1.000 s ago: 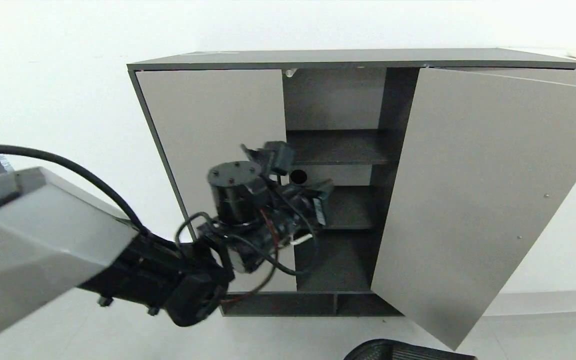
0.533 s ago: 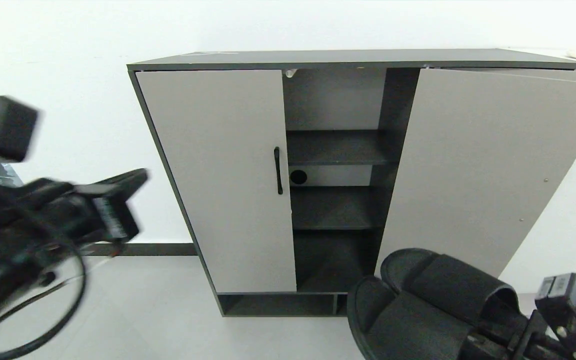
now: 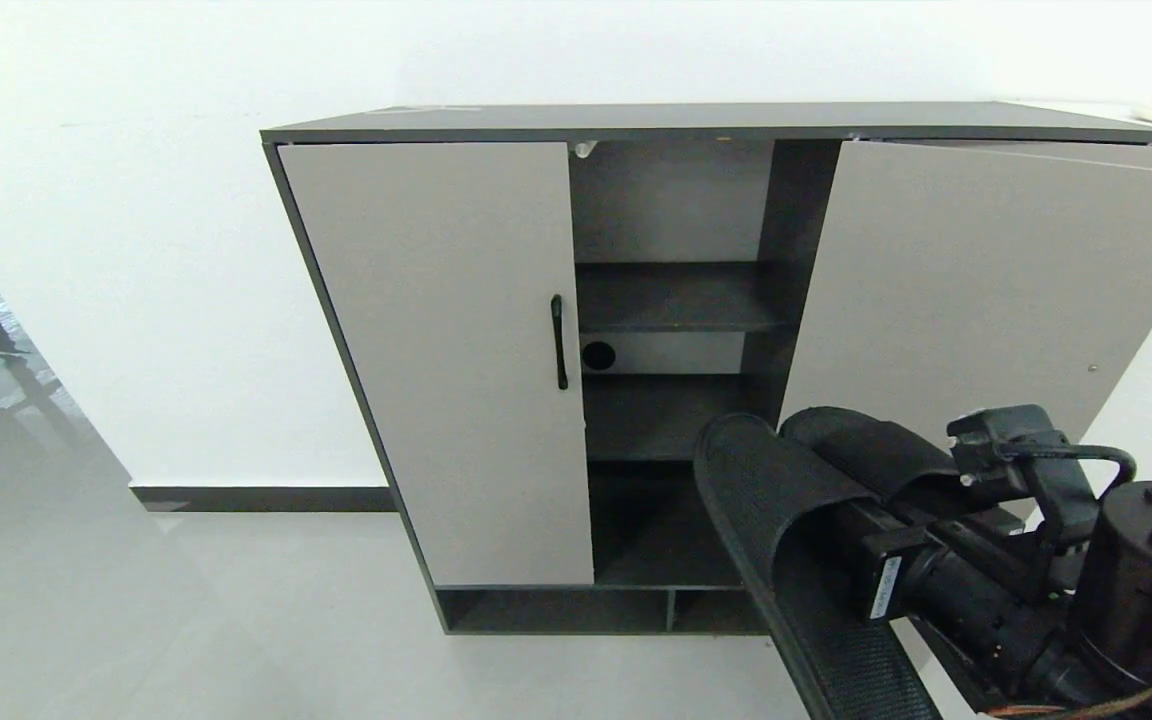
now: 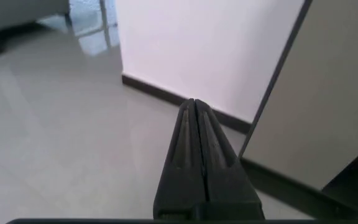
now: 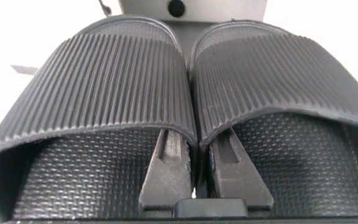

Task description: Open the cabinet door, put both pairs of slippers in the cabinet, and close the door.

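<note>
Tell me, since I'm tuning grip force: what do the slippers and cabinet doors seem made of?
The slippers: black, matte, probably soft rubber or foam, judging by ribbed straps and pebbled footbeds. The cabinet doors: smooth matte grey panels, likely laminated board; the flat, grainless faces suggest it.

Black rubber slippers: ribbed straps, diamond-textured footbeds. Dark charcoal wooden cabinet, shelves the same charcoal. Plain light grey-beige flat doors. Thin black bar handle. Plain white wall, dark grey skirting strip, glossy pale grey floor. Matte black right end effector; matte black left end effector.
</note>
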You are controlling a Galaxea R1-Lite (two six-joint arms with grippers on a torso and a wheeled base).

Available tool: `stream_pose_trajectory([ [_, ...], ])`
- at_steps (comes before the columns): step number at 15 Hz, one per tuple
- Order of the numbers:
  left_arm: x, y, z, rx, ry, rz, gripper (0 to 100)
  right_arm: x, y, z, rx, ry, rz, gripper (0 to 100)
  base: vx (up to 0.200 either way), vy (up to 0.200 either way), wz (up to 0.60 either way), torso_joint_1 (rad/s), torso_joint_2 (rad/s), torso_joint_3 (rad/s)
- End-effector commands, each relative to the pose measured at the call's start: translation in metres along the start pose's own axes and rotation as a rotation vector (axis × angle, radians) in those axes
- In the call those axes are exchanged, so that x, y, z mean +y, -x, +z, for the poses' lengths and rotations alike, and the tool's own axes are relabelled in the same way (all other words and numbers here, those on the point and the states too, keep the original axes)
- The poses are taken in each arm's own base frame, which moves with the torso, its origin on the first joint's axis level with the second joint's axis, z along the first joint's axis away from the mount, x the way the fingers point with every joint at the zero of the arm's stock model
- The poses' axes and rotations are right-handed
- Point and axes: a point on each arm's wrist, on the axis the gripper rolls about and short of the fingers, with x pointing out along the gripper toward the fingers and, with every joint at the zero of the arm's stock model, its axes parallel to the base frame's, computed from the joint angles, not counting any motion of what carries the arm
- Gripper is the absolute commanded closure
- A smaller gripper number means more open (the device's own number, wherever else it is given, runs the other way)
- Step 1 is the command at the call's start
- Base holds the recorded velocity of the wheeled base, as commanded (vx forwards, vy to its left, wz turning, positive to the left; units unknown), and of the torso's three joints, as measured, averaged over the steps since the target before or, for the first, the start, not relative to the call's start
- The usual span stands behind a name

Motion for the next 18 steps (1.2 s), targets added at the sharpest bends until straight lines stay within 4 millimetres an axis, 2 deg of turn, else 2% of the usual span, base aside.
stream_pose_trajectory([
  [1,-0.005,-0.001,-0.039,-0.071,0.052,-0.235,100,0.001,-0.004,-0.004,0.013,0.008,-0.001,100,0.0,0.0,0.0,0.0,0.0,0.0],
  [3,-0.01,0.0,-0.039,-0.081,0.055,-0.484,100,0.001,-0.004,-0.009,0.034,0.022,0.004,100,0.0,0.0,0.0,0.0,0.0,0.0],
  [7,-0.011,-0.001,-0.044,-0.063,-0.099,-0.494,100,0.002,-0.01,-0.01,0.014,0.014,0.0,100,0.0,0.0,0.0,0.0,0.0,0.0],
  [10,-0.011,-0.001,-0.044,-0.075,-0.097,-0.492,100,0.0,-0.013,-0.011,0.018,0.02,-0.016,100,0.0,0.0,0.0,0.0,0.0,0.0],
  [18,-0.011,-0.001,-0.044,-0.064,-0.054,-0.498,100,-0.004,-0.014,-0.009,0.009,0.014,-0.034,100,0.0,0.2,0.0,0.007,0.0,0.002],
])
